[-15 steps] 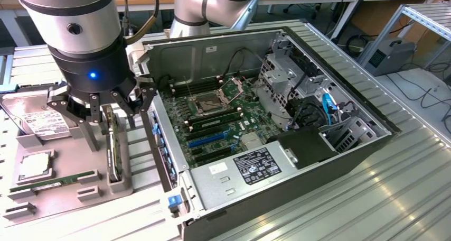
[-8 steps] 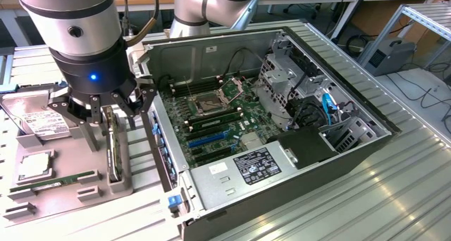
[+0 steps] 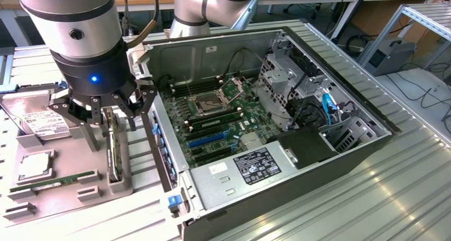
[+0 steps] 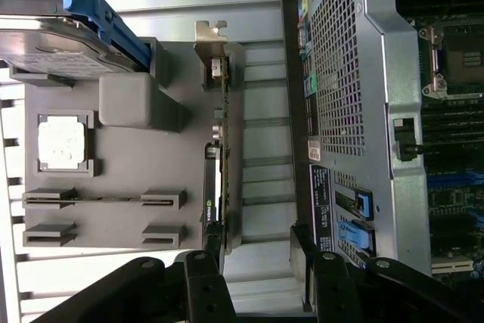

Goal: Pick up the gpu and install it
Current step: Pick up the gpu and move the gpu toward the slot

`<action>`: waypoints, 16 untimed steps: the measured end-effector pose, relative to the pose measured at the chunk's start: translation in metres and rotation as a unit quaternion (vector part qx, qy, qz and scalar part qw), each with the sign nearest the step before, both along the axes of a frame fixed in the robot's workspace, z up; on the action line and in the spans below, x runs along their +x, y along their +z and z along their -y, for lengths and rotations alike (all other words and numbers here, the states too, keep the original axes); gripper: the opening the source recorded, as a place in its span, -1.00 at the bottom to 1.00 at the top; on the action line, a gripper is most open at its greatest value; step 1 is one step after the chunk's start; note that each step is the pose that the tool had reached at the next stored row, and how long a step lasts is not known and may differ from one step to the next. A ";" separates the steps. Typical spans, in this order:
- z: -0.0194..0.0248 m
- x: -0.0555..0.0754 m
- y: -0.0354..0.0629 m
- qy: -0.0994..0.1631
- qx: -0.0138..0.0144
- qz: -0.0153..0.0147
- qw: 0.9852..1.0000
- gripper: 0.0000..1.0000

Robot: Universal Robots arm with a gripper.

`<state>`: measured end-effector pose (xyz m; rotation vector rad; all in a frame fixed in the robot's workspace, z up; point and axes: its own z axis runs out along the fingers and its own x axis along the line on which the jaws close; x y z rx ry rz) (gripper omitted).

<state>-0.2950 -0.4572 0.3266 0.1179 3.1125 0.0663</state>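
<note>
- The gpu (image 3: 111, 148) stands on its long edge in a slot at the edge of the grey tray (image 3: 67, 151) nearest the computer case (image 3: 211, 48). In the wrist view its silvery bracket sits at the end far from the fingers.
- The gripper (image 3: 111, 129) hangs right over the card with its claw spread wide and nothing in it. In the wrist view one finger (image 4: 203, 281) sits by the card's near end; the other stands off toward the case.
- Same tray, other pockets: a hard drive (image 3: 35, 122), a processor chip (image 3: 34, 166) and a memory stick (image 3: 53, 182), each in its own seat.
- The case lies open beside the tray, showing its motherboard (image 3: 218, 119) and, at the near end, a power supply (image 3: 246, 169).
</note>
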 end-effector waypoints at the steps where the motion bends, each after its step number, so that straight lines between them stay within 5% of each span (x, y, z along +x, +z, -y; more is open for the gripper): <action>1: 0.0000 0.000 -0.0003 0.000 0.000 0.000 1.000 -0.04; 16: 0.0000 0.000 -0.0059 0.000 0.000 0.000 1.000 -0.04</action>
